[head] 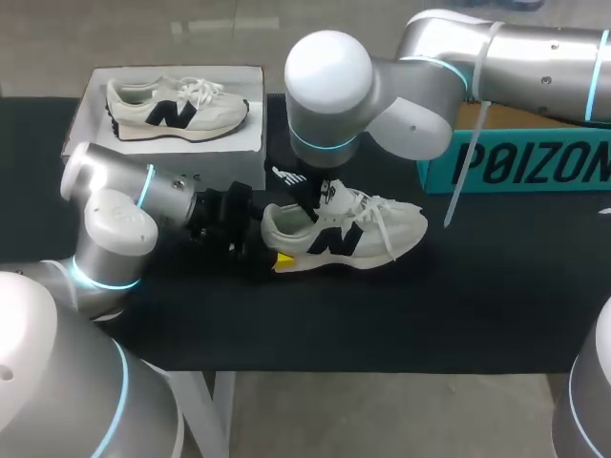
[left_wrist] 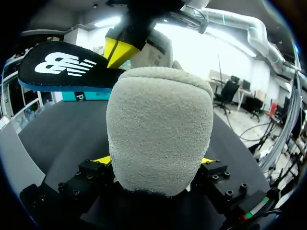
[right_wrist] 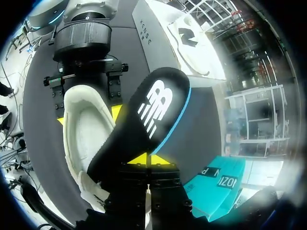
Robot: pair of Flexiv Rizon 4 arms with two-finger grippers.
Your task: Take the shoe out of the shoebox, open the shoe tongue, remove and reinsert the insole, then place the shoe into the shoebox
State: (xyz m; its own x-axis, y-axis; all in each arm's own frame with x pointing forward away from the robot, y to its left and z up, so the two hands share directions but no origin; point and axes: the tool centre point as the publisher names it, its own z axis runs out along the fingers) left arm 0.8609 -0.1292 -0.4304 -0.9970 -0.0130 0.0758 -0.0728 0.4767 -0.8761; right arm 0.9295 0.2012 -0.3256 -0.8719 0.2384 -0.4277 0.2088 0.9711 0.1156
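A cream sneaker (head: pixel 353 234) with a black logo stands upright on the black table, toe to the right. My left gripper (head: pixel 272 250) holds it by the heel, one yellow-tipped finger on each side of the suede heel (left_wrist: pixel 158 139). Above the shoe's opening, my right gripper (right_wrist: pixel 146 160) is shut on the side edge of the black insole (right_wrist: pixel 148 110). The insole has a white logo and a blue edge, and it slants out over the heel (left_wrist: pixel 60 67). In the head view my right wrist hides most of the insole (head: pixel 286 177).
A white shoebox (head: pixel 95 86) at the back left holds a second cream sneaker (head: pixel 177 107). A teal box (head: pixel 516 162) stands at the back right. The table's front edge runs well below the shoe.
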